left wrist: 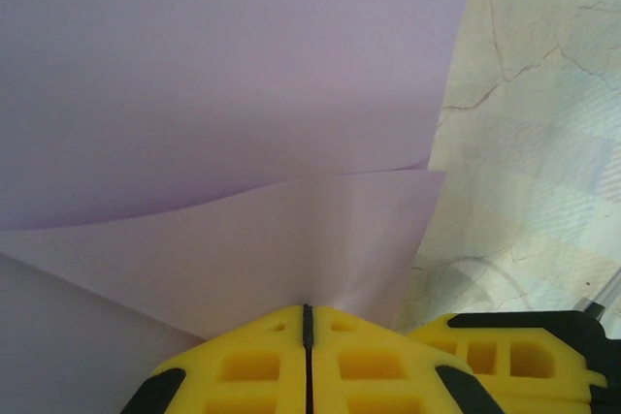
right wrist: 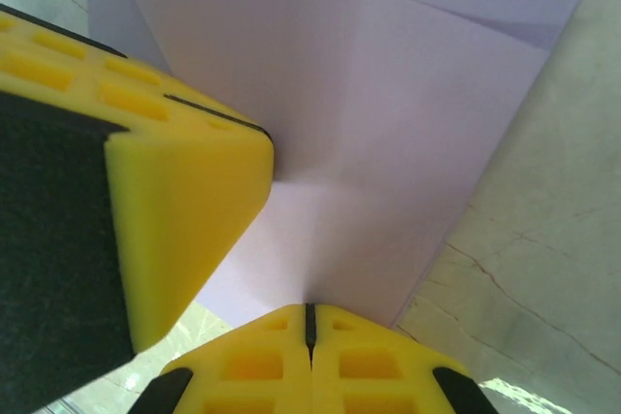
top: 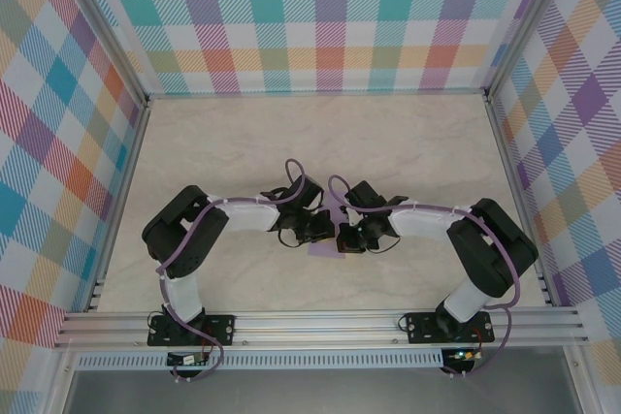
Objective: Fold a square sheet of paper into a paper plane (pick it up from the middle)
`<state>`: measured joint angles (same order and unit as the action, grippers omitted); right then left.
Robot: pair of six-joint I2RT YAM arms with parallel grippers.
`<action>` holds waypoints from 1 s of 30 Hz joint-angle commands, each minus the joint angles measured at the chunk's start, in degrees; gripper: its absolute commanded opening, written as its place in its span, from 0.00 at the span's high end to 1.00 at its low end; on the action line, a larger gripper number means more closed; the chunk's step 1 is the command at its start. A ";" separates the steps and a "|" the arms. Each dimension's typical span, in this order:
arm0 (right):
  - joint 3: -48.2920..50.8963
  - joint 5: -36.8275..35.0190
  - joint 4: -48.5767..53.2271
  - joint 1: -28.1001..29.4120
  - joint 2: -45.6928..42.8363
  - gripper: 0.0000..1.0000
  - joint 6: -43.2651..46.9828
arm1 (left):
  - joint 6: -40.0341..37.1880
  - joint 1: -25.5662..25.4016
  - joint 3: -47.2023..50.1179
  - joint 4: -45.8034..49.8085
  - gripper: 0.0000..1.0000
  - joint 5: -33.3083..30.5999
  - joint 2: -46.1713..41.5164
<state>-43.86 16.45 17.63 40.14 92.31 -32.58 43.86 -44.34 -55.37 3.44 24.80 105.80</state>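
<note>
Mid-fold at the centre of the table (top: 243,143), the left gripper (left wrist: 308,309) and right gripper (right wrist: 310,305) each press down on the creased lavender square sheet of paper (left wrist: 243,94), jaws closed — next, likely, aligning edges and pressing the crease flat.

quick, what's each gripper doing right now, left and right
left gripper: closed, pressing on the lavender paper
right gripper: closed, pressing on the same paper

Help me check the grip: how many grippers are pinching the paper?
0. The left gripper presses on the paper from the left; the right gripper presses on it from the right, close beside.
</note>
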 commanded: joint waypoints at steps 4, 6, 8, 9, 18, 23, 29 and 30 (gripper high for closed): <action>0.09 -4.42 5.36 0.20 2.48 1.00 2.28 | -2.59 1.21 1.36 2.49 0.93 -6.24 1.68; 0.42 -5.35 5.99 0.20 2.52 1.00 3.24 | -3.93 2.89 1.24 3.61 0.92 -7.70 2.10; 0.59 -5.82 6.53 0.20 2.72 1.00 4.03 | -5.42 4.86 0.47 4.82 0.92 -8.25 2.54; 0.74 -6.03 6.64 0.20 2.70 1.00 4.29 | -6.21 5.89 -0.12 5.50 0.92 -8.47 2.82; 0.27 -5.30 5.95 0.20 2.08 1.00 4.10 | -10.64 13.74 -1.90 8.08 0.91 -6.99 2.35; -1.55 -2.73 5.37 0.22 1.10 1.00 3.48 | -12.56 15.24 -4.18 10.87 0.88 -7.09 -0.09; -6.96 0.87 3.78 -0.26 -2.90 0.93 1.37 | -10.97 15.33 -3.08 11.97 0.73 -6.44 -7.32; -8.12 0.69 3.60 -0.66 -2.93 0.88 1.15 | -10.36 15.29 -2.27 11.98 0.68 -6.71 -8.95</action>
<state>-48.12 15.44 20.71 40.10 92.09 -30.55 33.08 -29.41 -58.54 13.23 20.23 102.35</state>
